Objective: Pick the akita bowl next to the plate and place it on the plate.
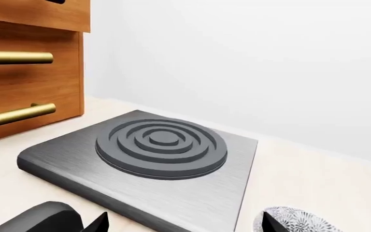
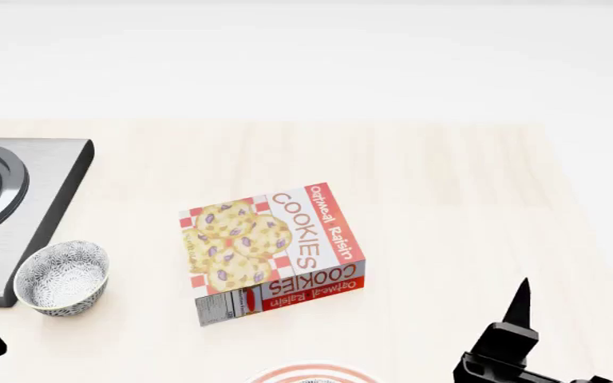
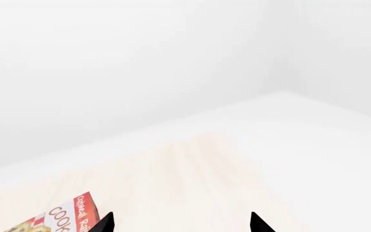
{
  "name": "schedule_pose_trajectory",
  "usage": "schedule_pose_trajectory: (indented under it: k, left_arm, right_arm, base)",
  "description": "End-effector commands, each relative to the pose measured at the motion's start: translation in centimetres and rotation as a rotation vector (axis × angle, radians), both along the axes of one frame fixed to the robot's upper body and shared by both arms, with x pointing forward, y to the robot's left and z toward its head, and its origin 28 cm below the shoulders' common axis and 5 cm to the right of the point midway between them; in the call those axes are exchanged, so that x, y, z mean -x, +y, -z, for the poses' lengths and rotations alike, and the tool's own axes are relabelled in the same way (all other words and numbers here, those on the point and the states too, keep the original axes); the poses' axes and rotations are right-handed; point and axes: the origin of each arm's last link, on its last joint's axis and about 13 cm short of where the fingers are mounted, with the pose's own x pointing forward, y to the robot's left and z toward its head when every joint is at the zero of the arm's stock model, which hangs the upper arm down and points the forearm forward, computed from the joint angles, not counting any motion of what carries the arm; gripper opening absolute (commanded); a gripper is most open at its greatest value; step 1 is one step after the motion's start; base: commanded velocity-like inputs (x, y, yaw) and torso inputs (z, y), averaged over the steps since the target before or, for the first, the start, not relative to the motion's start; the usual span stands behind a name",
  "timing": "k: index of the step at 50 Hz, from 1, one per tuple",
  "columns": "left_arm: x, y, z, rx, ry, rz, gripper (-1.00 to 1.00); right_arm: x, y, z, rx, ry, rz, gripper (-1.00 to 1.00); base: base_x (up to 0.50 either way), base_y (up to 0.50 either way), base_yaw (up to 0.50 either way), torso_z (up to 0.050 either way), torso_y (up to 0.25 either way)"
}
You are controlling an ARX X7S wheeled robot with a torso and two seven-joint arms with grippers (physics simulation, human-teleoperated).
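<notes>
A small akita bowl (image 2: 61, 277) with a fine grey-black pattern stands by the front corner of the stove plate (image 2: 25, 191). Only a sliver of the red-striped plate (image 2: 312, 373) shows at the near edge of the head view, well apart from that bowl. My left gripper (image 1: 184, 224) is open over the stove plate's near edge; the bowl (image 1: 301, 221) lies just outside one fingertip. My right gripper (image 2: 579, 307) is open and empty above bare counter, right of the plate. Its wrist view shows the right gripper (image 3: 180, 224) with nothing between the tips.
A cookie box (image 2: 274, 251) lies flat mid-counter between bowl and right gripper; its corner shows as the cookie box (image 3: 63, 220). A wooden drawer unit (image 1: 24, 72) with brass handles stands left of the stove plate (image 1: 160, 150). White walls bound the counter.
</notes>
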Motion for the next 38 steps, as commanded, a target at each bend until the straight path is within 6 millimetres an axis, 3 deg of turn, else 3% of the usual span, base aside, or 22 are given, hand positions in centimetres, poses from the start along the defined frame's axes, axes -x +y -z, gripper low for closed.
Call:
schedule_pose_trajectory:
  k: [1, 38]
  left_arm:
    - [0.1, 0.0, 0.0, 0.002, -0.002, 0.003, 1.0]
    - [1.2, -0.2, -1.8, 0.011, -0.052, 0.033, 1.0]
  right_arm:
    - [0.6, -0.2, -0.8, 0.003, -0.023, 0.013, 1.0]
    - [1.8, -1.1, -1.7, 0.011, -0.046, 0.071, 1.0]
  base:
    - [0.0, 0.0, 0.0, 0.0, 0.0]
    - [0.0, 0.0, 0.0, 0.0, 0.0]
